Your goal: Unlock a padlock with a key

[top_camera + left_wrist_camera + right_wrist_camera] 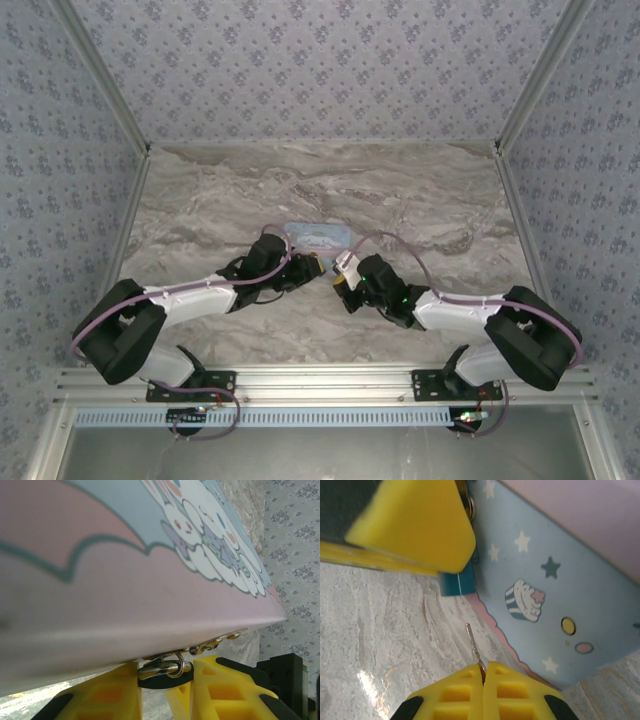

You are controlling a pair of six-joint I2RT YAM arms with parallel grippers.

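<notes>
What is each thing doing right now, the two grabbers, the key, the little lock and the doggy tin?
Left gripper: shut on the padlock.
Right gripper: shut on the key.
Key: held, tip pointing toward the padlock, not touching it.
Padlock: held at the tin's edge, no key in it.
Tin: on the table, looks closed.

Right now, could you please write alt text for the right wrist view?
The right gripper, shut on a thin key, points it toward a small teal padlock partly behind the left gripper's yellow finger, beside a pale-blue tin with stars and a cupcake.
</notes>
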